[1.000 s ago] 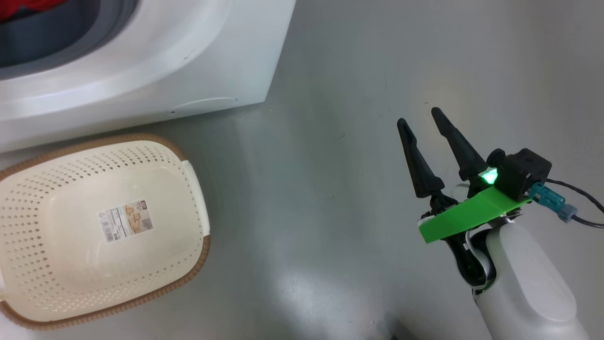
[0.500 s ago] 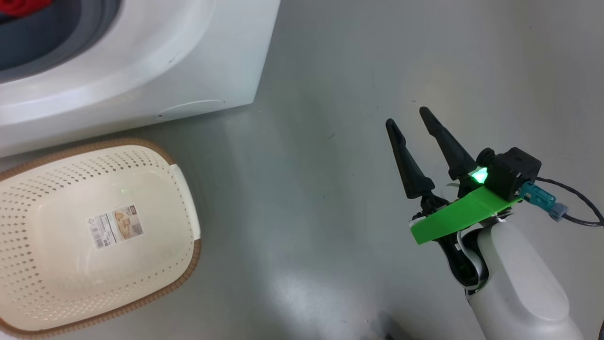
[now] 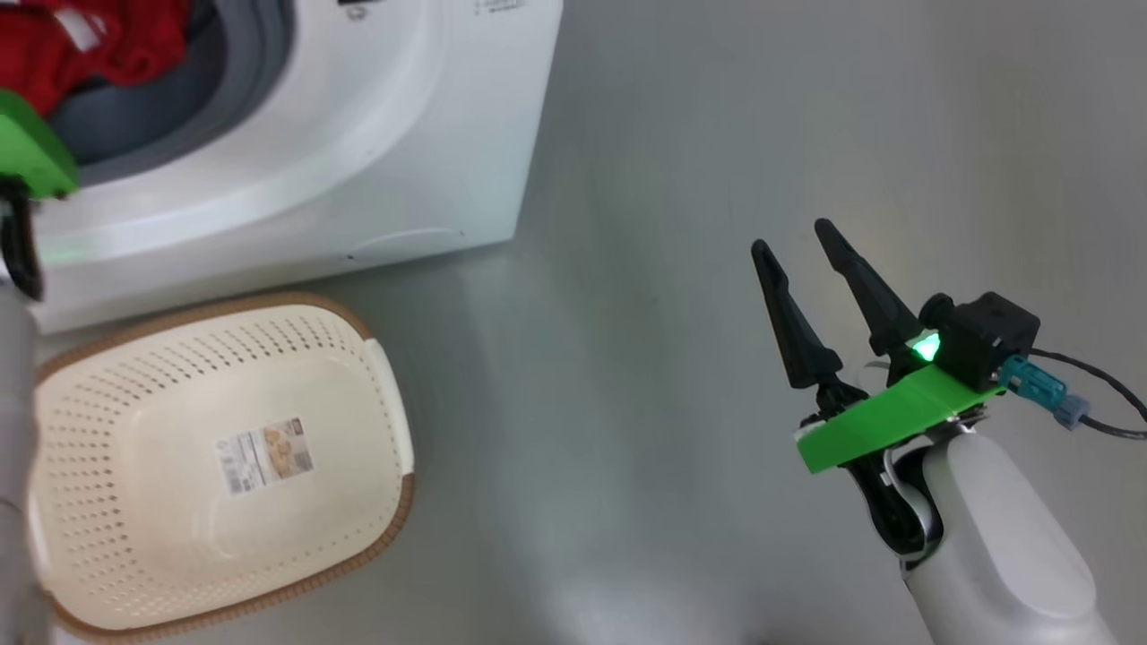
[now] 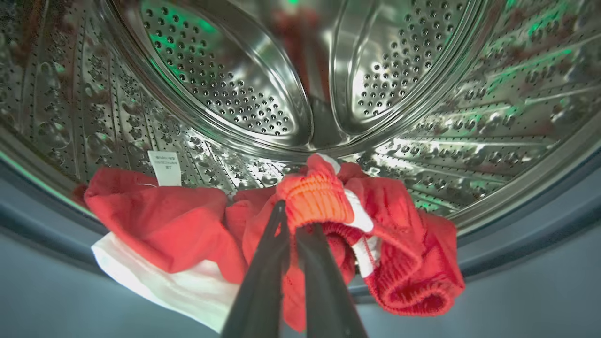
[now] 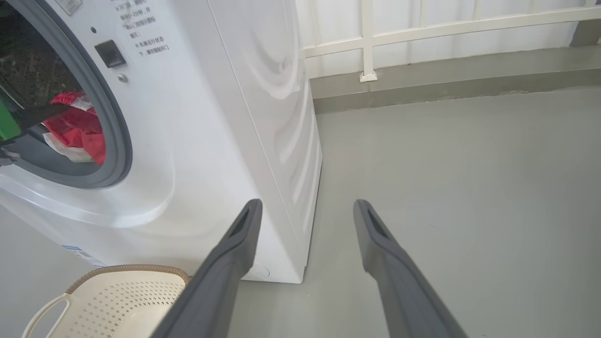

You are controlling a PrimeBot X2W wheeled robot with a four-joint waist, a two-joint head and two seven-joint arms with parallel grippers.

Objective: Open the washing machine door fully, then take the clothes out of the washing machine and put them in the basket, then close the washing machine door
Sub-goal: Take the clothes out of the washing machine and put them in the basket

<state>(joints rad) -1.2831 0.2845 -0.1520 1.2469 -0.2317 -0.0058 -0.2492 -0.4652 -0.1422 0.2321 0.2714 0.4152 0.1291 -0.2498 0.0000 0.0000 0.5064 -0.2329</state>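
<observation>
My left gripper (image 4: 293, 218) pinches the clothes (image 4: 413, 263) inside the washing machine (image 3: 403, 134), none yet in the basket (image 3: 381, 358) before it, right gripper (image 3: 793, 237) wide.

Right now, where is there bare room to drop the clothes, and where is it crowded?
The basket is bare inside apart from its paper label. Open floor lies between the basket, the washing machine and the right gripper. Crowded: the drum mouth, where the left gripper is shut on the clothes.
</observation>
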